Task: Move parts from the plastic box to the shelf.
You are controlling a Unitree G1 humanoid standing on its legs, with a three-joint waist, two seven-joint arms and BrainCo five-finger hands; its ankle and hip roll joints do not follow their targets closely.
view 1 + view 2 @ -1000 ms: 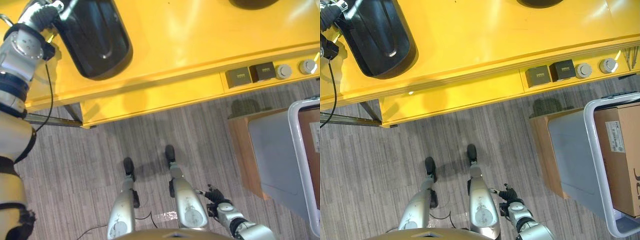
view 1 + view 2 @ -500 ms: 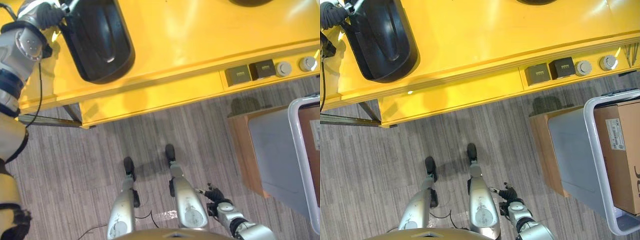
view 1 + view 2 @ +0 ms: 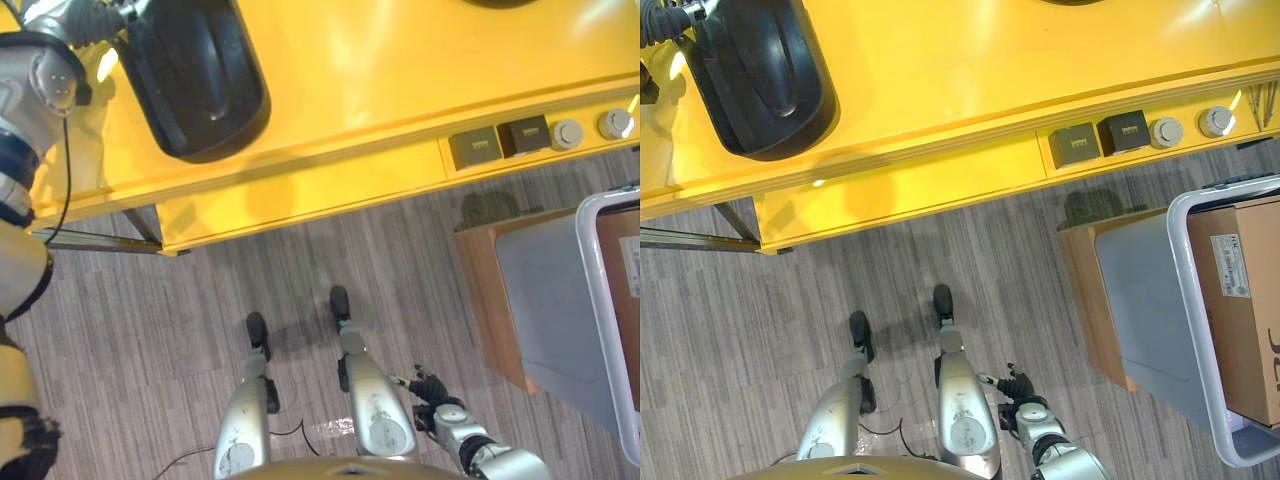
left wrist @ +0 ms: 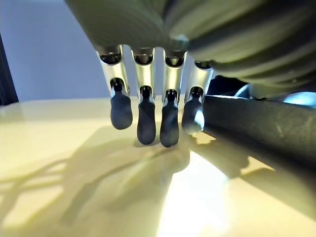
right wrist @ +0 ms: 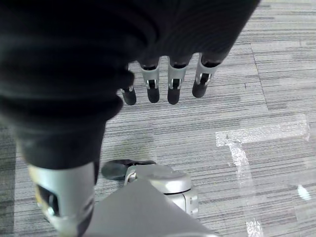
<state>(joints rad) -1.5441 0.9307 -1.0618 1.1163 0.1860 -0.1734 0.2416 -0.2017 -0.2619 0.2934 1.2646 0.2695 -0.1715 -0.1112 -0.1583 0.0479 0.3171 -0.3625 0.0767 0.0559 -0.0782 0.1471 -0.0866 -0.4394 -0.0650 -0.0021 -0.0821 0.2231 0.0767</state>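
Part: a large black part (image 3: 200,80) lies on the yellow shelf (image 3: 400,90), near its left end, its near end close to the front edge.
Left robot hand (image 3: 95,22): at the part's far left end. From the wrist its fingers (image 4: 148,123) hang straight over the shelf top with a dark bar of the part just beside them; nothing is curled round it, so I read the robot hand as slightly open and not holding.
Right robot hand (image 5: 168,84): low by the robot's side over the floor, fingers relaxed, holding nothing.
Box: the grey plastic box (image 3: 1140,300) stands at the right with a cardboard carton (image 3: 1250,300) in it, well apart from both robot hands.
Stage: likely the release after placing.
Risk, snag: fingertips sit close to the part's bar; pulling the arm away sideways could catch it and drag or turn the part.
Risk, shelf edge: a dragged part could slide toward the front edge or the left end.
Risk, small items: two dark blocks (image 3: 500,145) and round knobs (image 3: 590,132) sit on the lower ledge; a swing toward the box could clip them.
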